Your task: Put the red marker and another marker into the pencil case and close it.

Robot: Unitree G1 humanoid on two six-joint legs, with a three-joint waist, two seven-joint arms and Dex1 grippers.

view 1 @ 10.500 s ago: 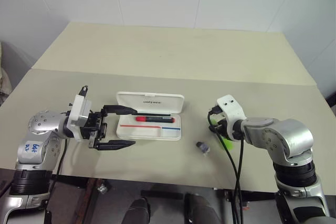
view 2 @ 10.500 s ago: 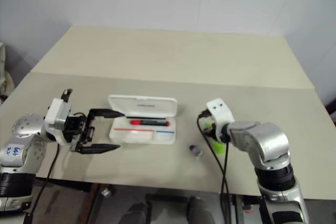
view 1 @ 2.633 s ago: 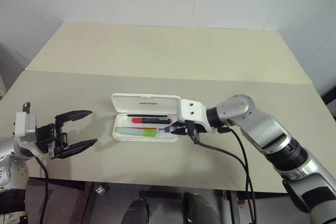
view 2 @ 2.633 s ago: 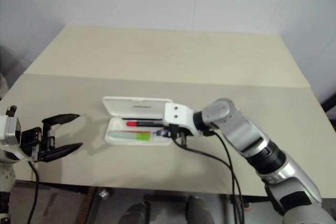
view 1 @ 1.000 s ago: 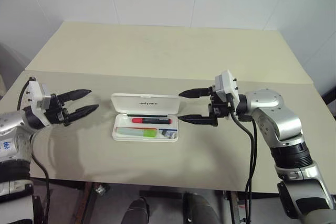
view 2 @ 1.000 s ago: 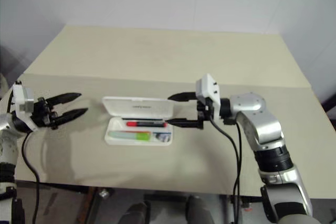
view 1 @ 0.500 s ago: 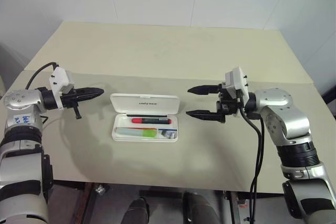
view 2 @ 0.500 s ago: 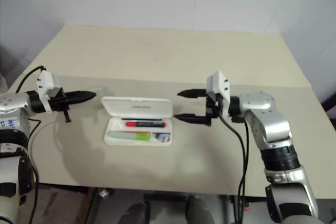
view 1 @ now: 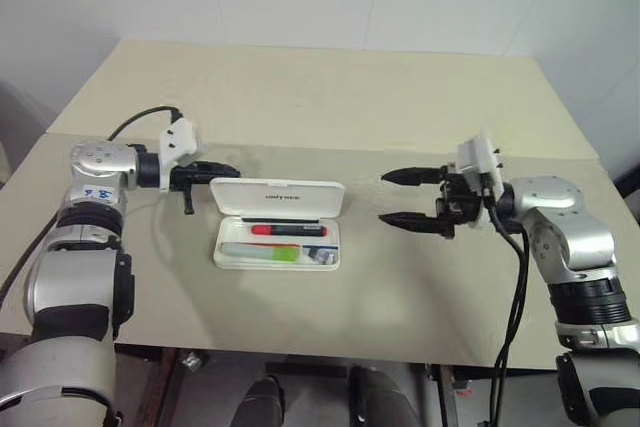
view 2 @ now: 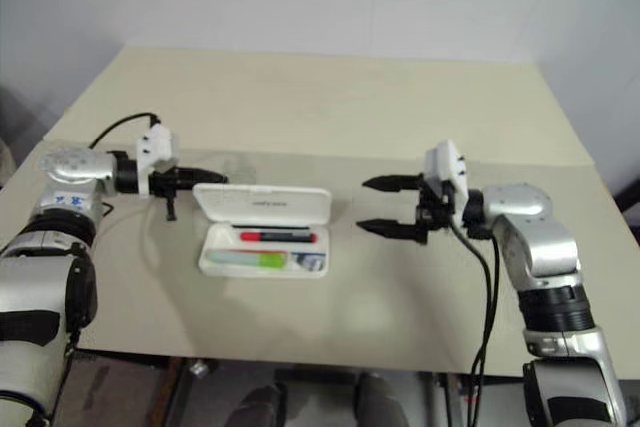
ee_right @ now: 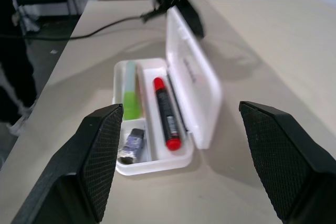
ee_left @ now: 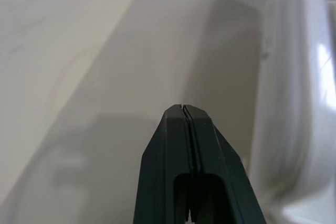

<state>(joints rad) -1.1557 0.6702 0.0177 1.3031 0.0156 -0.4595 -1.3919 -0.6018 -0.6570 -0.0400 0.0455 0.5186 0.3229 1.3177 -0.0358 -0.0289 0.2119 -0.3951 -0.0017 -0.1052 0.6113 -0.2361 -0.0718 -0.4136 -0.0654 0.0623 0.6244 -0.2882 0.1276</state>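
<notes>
1. Left gripper point(view 1: 228, 169) has its two black fingers pressed flat together with nothing between them; its tip sits just beside the back left corner of the pencil case's raised lid, and I cannot tell whether it touches the lid.
2. Right gripper point(view 1: 395, 197) is spread wide and empty, its fingers pointing toward the pencil case from the case's right side, well apart from it.
3. Lying open on the table point(view 1: 330, 97), the pencil case point(view 1: 277, 227) is a flat white tray with its hinged lid standing up along the far edge, small dark logo text on the lid's inner face.
4. Inside the case, the red marker point(view 1: 286, 230) lies lengthwise in the compartment nearest the lid, its red cap toward the case's left end.
5. Also inside the case, the green marker point(view 1: 258, 251) lies lengthwise in the front compartment, parallel to the red marker and just beside it, its paler cap toward the case's left end.
6. At the right end of the front compartment, next to the green marker, a small grey-purple lump point(ee_right: 132, 144) rests in the case.
7. From the right wrist view the lid leans back slightly past upright, and the left gripper is seen behind the case's far end, blurred.
8. Behind the case, a seam point(view 1: 400, 153) crosses the table from side to side.
</notes>
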